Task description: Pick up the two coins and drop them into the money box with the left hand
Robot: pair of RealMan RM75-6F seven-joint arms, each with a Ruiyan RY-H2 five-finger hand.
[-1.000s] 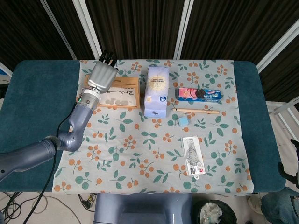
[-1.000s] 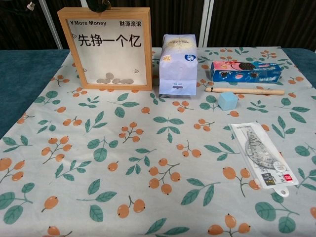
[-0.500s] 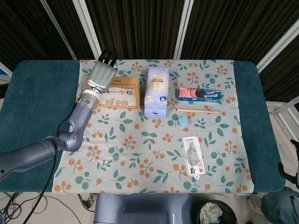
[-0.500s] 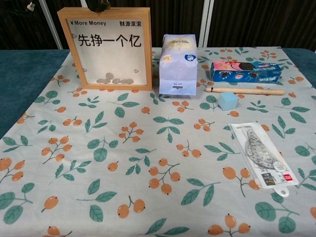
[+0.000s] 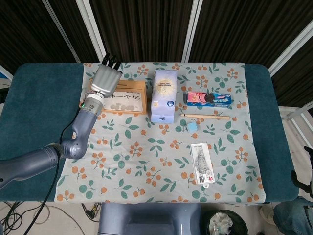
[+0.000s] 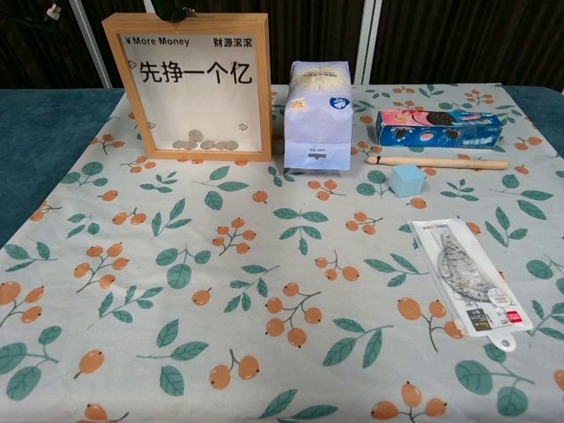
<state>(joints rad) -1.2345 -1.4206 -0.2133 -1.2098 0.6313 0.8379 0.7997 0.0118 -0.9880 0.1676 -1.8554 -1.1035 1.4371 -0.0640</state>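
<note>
The wooden money box stands upright at the upper left of the chest view, its glass front facing the camera and its long side running across the frame; a heap of coins lies along its bottom edge behind the glass. In the head view the left hand hangs over the top of the box, palm down, dark fingers pointing to the far edge of the counter; whether they pinch anything cannot be told. Compared with half a second ago the hand has barely shifted, perhaps slightly toward the far edge. The counter carries teal padding under a cloth printed with leaves and orange berries; dark slatted panels stand behind it.
</note>
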